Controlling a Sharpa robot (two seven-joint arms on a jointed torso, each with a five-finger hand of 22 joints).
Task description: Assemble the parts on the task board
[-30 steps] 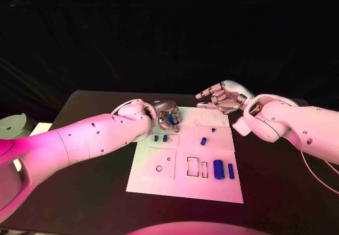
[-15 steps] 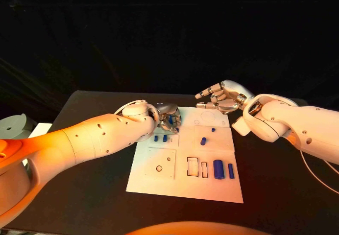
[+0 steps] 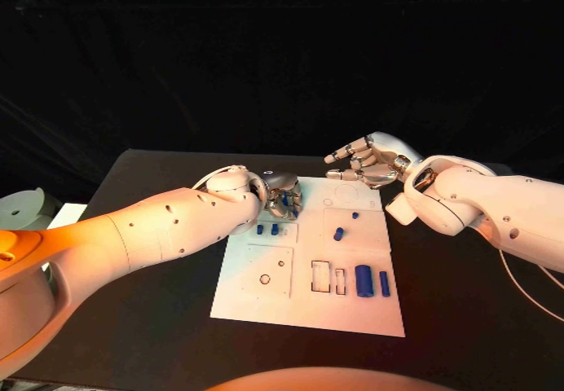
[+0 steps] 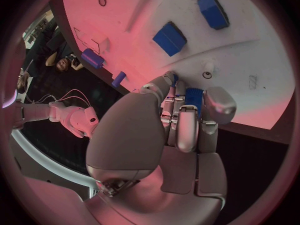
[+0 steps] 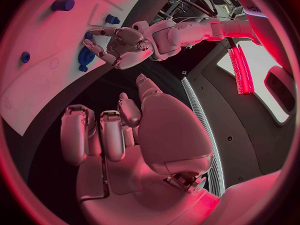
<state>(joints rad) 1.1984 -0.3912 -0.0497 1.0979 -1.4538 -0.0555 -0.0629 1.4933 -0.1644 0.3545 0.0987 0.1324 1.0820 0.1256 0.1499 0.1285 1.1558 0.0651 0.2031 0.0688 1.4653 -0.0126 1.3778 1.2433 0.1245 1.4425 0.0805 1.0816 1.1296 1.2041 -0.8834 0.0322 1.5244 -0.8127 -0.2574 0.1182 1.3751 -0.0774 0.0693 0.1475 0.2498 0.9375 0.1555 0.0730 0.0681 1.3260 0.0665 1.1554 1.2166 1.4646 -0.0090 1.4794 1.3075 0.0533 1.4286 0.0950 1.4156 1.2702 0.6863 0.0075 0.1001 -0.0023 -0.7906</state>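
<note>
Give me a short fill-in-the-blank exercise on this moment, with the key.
1. The left hand holds a small ____ part over the far left corner of the task board.
2. The right hand holds ____; its fingers are curled.
3. The task board lies on a ____ table.
4. The right hand is by the board's ____ edge.

Missing words: blue; nothing; black; far

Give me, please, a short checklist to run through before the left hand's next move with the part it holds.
1. Left hand holds a blue part: ok.
2. Part pinched squarely: cannot tell, fingers cover most of it.
3. Hand over the board: ok, at its far left corner.
4. Right hand holds nothing, beyond the board's far edge: ok.
5. Target slot under the hand: cannot tell.
</note>
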